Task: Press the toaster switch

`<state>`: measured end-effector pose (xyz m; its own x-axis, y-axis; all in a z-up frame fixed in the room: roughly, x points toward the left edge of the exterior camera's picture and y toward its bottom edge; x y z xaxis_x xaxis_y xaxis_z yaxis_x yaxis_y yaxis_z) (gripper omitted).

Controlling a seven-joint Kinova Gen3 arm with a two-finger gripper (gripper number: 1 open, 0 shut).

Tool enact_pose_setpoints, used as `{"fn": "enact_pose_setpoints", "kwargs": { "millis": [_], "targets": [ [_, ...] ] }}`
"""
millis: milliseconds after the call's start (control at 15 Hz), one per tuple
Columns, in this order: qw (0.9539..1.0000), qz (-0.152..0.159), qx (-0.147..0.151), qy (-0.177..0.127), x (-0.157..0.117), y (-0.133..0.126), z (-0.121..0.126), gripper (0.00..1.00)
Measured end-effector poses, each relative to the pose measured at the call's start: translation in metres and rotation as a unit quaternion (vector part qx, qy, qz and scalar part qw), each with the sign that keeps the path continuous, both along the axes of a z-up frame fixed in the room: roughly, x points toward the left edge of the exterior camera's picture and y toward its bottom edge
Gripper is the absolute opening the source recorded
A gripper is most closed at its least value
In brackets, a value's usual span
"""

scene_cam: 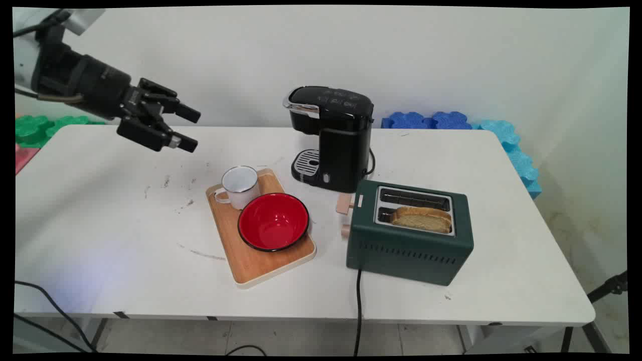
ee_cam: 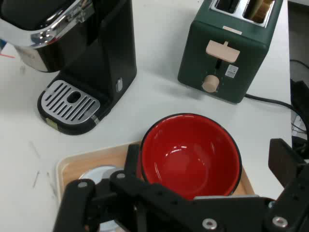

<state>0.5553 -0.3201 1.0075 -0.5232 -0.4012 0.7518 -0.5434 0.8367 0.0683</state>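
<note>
- We count one gripper (scene_cam: pixel 186 129), in the upper left of the main view, raised above the table (scene_cam: pixel 100 210) and holding nothing; its jaws stand apart, moderately wide.
- We count one wooden tray (scene_cam: pixel 251 265), left of the frame's centre, and it carries two vessels.
- One white mug (scene_cam: pixel 241 185) stands on the tray's far end, its handle toward the frame's left; from the main view we see nothing inside it. This is the thing nearest the gripper, down and to the right of it, well apart.
- One red bowl (scene_cam: pixel 273 220) with a dark rim sits just beside the mug, nearer the frame's bottom. In the hand view the bowl (ee_cam: pixel 190 154) fills the lower centre, and we see nothing in it.
- One black coffee machine (scene_cam: pixel 336 135) stands at the frame's centre, behind the tray, its grated drip plate bare.
- One dark green toaster (scene_cam: pixel 409 240) stands right of centre. We count two slots: the nearer one holds one slice of bread (scene_cam: pixel 421 218), the farther one shows none.
- We count two pale controls on the toaster's left end, a lever above a knob (ee_cam: pixel 210 83).
- One black cord (scene_cam: pixel 358 311) runs from the toaster to the frame's bottom edge.
</note>
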Motion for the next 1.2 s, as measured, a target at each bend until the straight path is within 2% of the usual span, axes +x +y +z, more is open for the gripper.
{"fn": "enact_pose_setpoints", "kwargs": {
  "millis": [400, 733, 1200],
  "targets": [
    [0.9999, -0.003, -0.009, 0.004, -0.041, -0.022, 0.019, 1.00],
    [0.9992, -0.026, -0.029, 0.006, -0.088, -0.043, 0.034, 1.00],
    [0.9922, -0.098, -0.070, -0.033, -0.141, -0.070, 0.024, 1.00]
  ]
}}
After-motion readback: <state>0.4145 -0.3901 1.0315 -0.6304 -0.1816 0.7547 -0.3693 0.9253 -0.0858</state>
